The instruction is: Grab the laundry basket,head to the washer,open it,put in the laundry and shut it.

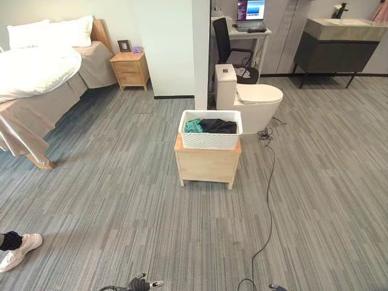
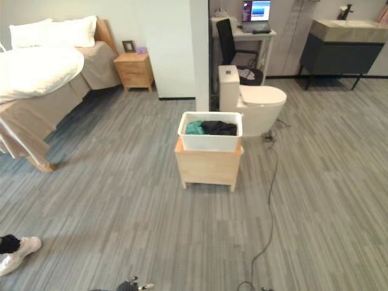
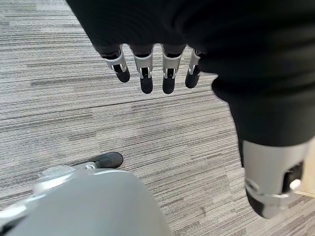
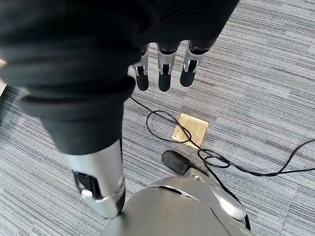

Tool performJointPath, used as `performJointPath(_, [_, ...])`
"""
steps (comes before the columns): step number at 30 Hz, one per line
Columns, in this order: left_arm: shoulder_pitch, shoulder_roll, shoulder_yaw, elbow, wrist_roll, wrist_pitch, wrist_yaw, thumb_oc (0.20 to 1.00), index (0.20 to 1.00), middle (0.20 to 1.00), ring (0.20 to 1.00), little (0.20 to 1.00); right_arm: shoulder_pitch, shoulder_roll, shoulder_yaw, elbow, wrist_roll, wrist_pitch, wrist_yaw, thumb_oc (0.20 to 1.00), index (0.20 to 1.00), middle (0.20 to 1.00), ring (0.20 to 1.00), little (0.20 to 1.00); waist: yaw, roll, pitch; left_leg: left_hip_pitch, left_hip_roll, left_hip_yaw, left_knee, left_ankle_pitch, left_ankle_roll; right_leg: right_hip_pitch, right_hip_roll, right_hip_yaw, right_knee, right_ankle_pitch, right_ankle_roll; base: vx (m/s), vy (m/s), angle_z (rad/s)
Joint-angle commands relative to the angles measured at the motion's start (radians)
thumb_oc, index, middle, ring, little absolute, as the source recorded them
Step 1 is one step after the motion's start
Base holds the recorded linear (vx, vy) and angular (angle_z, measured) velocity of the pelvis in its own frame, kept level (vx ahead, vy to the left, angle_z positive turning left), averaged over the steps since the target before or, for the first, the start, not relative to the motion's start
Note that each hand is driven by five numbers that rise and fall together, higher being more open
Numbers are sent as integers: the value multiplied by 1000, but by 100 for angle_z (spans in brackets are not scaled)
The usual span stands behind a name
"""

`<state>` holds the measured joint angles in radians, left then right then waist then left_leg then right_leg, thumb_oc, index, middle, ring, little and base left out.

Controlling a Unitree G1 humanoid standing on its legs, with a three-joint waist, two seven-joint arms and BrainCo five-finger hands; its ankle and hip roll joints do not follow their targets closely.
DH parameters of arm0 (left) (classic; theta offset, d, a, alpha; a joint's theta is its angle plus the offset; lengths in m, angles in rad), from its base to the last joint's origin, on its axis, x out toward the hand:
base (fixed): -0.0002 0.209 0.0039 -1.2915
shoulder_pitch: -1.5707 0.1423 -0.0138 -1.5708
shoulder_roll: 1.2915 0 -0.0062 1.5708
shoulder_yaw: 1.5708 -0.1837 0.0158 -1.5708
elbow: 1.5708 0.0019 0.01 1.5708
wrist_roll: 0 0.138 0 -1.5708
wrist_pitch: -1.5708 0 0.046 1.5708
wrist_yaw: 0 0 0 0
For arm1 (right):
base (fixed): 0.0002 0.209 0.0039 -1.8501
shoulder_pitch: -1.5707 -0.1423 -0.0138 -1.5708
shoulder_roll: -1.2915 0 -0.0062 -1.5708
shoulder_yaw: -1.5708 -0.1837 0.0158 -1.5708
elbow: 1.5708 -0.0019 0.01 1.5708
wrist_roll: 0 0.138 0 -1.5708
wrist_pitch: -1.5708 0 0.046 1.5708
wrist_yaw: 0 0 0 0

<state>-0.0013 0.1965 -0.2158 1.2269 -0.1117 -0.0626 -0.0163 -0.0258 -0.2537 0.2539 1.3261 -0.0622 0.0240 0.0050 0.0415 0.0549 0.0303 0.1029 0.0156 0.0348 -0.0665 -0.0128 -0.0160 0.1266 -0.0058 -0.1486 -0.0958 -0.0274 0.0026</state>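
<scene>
The white laundry basket (image 1: pixel 210 138), with teal and black clothes (image 1: pixel 210 126) inside, is set on a small wooden cabinet (image 1: pixel 207 163) at twelve o'clock, well apart. Both the left hand (image 3: pixel 152 64) and right hand (image 4: pixel 165 64) are held with fingers relaxed, gripping nothing, above the floor (image 1: pixel 121 218).

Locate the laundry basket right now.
In the left eye view the white laundry basket sits on a small wooden stand mid-floor, straight ahead of the robot, just in front of the toilet. Neither hand is touching it.
</scene>
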Motion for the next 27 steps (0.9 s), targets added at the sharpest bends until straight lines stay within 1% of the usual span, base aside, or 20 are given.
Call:
performJointPath(1, [-88,22,5,20,-41,-37,4,1000,1000,1000,1000,1000,-14,-2,28,81,56,-3,8,1000,1000,1000,1000,1000,11,-43,53,-139,75,-39,210,9,-84,9,-65,-7,9,-16,46,-27,-223,14])
performJointPath(2, [-94,21,7,6,-68,-37,12,1000,1000,1000,1000,1000,-47,-23,45,51,54,-5,1,1000,1000,1000,1000,1000,25,-55,90,-246,65,-72,392,88,-94,17,-65,-18,17,-16,29,-9,-110,15])
performJointPath(4, [-97,18,8,6,-78,-37,13,1000,1000,1000,1000,1000,-63,-32,56,41,49,-6,-5,1000,1000,1000,1000,1000,29,-59,97,-283,63,-72,433,107,-89,20,-62,-27,16,-21,24,47,-94,10])
performJointPath(5, [-99,16,11,6,-90,-38,18,1000,1000,1000,1000,1000,-75,-38,63,35,48,-6,-10,1000,1000,1000,1000,1000,32,-63,99,-304,71,-46,419,107,-83,24,-63,-38,14,-29,25,156,-48,13])
performJointPath(7, [-98,13,23,8,-113,-41,22,1000,1000,1000,1000,1000,-86,-43,71,23,50,-8,-14,1000,1000,1000,1000,1000,46,-70,91,-316,82,7,301,78,-68,36,-67,-48,9,-42,36,283,32,32])
performJointPath(8, [-94,12,34,7,-132,-45,25,1000,1000,1000,1000,1000,-84,-42,73,10,59,-13,-12,1000,1000,1000,1000,1000,57,-61,80,-324,84,16,165,119,-67,45,-55,-48,9,-60,45,276,69,35])
performJointPath(9, [-93,12,34,7,-132,-45,25,1000,1000,1000,1000,1000,-83,-41,73,10,59,-13,-12,1000,1000,1000,1000,1000,58,-62,82,-318,83,18,160,122,-67,48,-57,-48,9,-60,45,285,93,25])
performJointPath(10, [-89,11,40,9,-140,-48,29,1000,1000,1000,1000,1000,-80,-41,72,3,64,-16,-15,1000,1000,1000,1000,1000,64,-58,75,-337,79,18,88,136,-70,55,-52,-49,9,-73,50,201,70,4])
performJointPath(12, [-79,13,52,11,-153,-53,28,1000,1000,1000,1000,1000,-73,-36,72,1,58,-18,-12,1000,1000,1000,1000,1000,83,-58,67,-373,61,12,27,165,-76,102,-50,-30,13,-109,61,573,219,-16])
performJointPath(13, [-58,18,67,16,-149,-52,22,1000,1000,1000,1000,1000,-65,-25,72,6,43,-14,-3,1000,1000,1000,1000,1000,98,-58,45,-359,56,-7,43,174,-60,126,-58,-6,42,-131,67,707,291,-38])
performJointPath(16, [-59,29,63,15,-139,-52,17,1000,1000,1000,1000,1000,-58,-12,62,18,39,-11,3,1000,1000,1000,1000,1000,110,-84,39,-402,38,-1,163,145,-45,136,-97,-4,97,-134,81,431,214,-48])
performJointPath(17, [-59,45,56,5,-116,-51,6,1000,1000,1000,1000,1000,-34,4,46,36,45,-8,11,1000,1000,1000,1000,1000,120,-109,26,-382,-3,21,222,70,2,95,-146,9,232,-77,108,540,307,-36])
performJointPath(18, [-59,45,56,5,-116,-51,6,1000,1000,1000,1000,1000,-34,4,46,36,45,-8,11,1000,1000,1000,1000,1000,120,-108,24,-384,-2,21,222,71,2,93,-145,9,232,-76,107,490,319,-33])
performJointPath(19, [-60,48,52,1,-110,-50,4,1000,1000,1000,1000,1000,-31,2,39,40,48,-7,12,1000,1000,1000,1000,1000,119,-113,22,-371,-17,25,222,52,18,70,-155,15,292,-27,119,232,214,-37])
performJointPath(21, [-66,61,40,-30,-103,-49,-6,1000,1000,1000,1000,1000,-26,-5,23,40,54,-5,13,1000,1000,1000,1000,1000,101,-112,37,-328,-46,29,210,15,60,-29,-176,43,504,131,137,273,304,-24])
performJointPath(23, [-68,74,31,-57,-99,-50,-5,1000,1000,1000,1000,1000,-26,-7,14,26,66,-8,14,1000,1000,1000,1000,1000,78,-93,67,-276,-52,31,195,-14,90,-119,-185,48,661,193,142,225,269,8])
performJointPath(24, [-71,76,29,-68,-103,-50,-1,1000,1000,1000,1000,1000,-28,-8,11,17,69,-9,10,1000,1000,1000,1000,1000,71,-80,78,-252,-48,31,187,-24,100,-168,-199,31,714,207,141,260,239,30])
performJointPath(25, [-81,81,29,-81,-115,-52,7,1000,1000,1000,1000,1000,-28,-6,13,6,72,-10,7,1000,1000,1000,1000,1000,58,-69,95,-215,-45,28,169,-33,105,-223,-216,8,738,185,128,364,195,18])
performJointPath(26, [-92,85,26,-91,-123,-54,11,1000,1000,1000,1000,1000,-18,-8,19,-4,70,-12,6,1000,1000,1000,1000,1000,34,-59,114,-157,-45,17,142,-47,102,-276,-207,-30,662,113,109,288,113,7])
performJointPath(27, [-92,85,26,-91,-123,-54,11,1000,1000,1000,1000,1000,-18,-8,19,-4,70,-12,6,1000,1000,1000,1000,1000,33,-58,113,-158,-43,16,142,-46,101,-276,-206,-32,659,114,108,417,15,6])
